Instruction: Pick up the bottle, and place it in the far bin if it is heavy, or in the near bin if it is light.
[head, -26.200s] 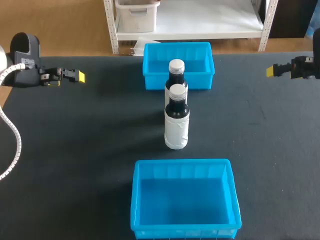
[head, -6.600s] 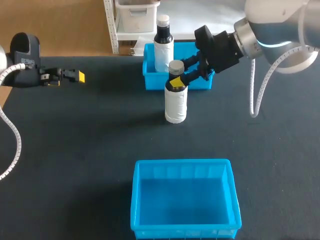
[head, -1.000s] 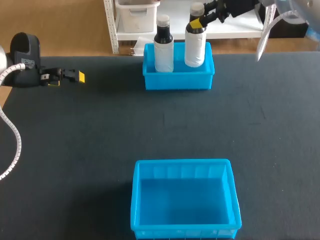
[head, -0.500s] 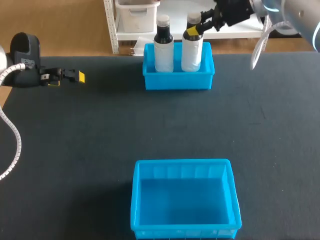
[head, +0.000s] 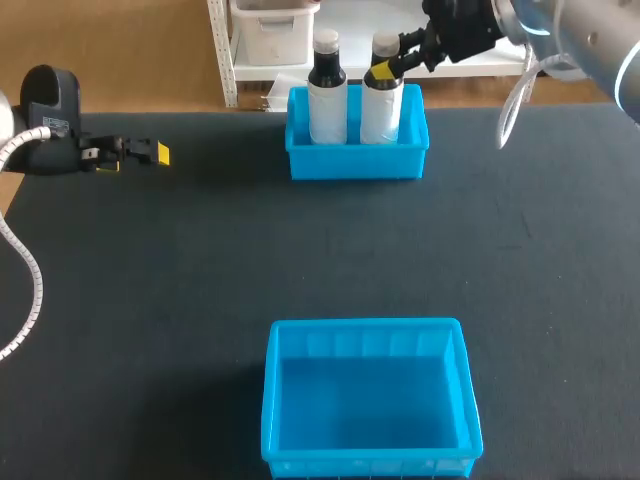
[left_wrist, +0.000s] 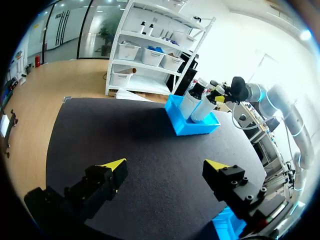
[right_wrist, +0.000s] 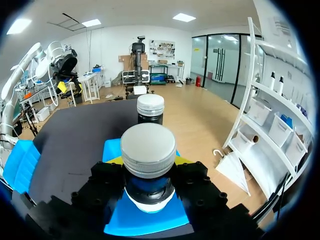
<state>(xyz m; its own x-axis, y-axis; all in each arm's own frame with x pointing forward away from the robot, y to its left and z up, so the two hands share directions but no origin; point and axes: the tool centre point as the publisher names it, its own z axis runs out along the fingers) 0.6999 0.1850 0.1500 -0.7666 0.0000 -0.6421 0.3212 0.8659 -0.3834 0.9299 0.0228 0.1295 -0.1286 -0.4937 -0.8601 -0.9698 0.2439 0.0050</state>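
Two dark bottles with white labels and grey caps stand in the far blue bin (head: 357, 160). My right gripper (head: 384, 67) is shut on the neck of the right-hand bottle (head: 380, 100), whose lower part is inside the bin beside the other bottle (head: 327, 95). In the right wrist view the held bottle's cap (right_wrist: 148, 149) sits between the fingers of my right gripper (right_wrist: 149, 167), with the other bottle (right_wrist: 150, 109) just ahead and the far bin (right_wrist: 145, 217) under it. My left gripper (head: 153, 152) (left_wrist: 165, 167) hovers open over the table's far left, holding nothing.
The near blue bin (head: 290, 400) sits at the table's front middle with nothing in it. Dark table (head: 200, 270) lies between the two bins. In the left wrist view the far bin (left_wrist: 186, 127) is well ahead of the open fingers.
My right gripper has carried its bottle forward and down into the far bin, close beside the other bottle. The left arm has not moved.
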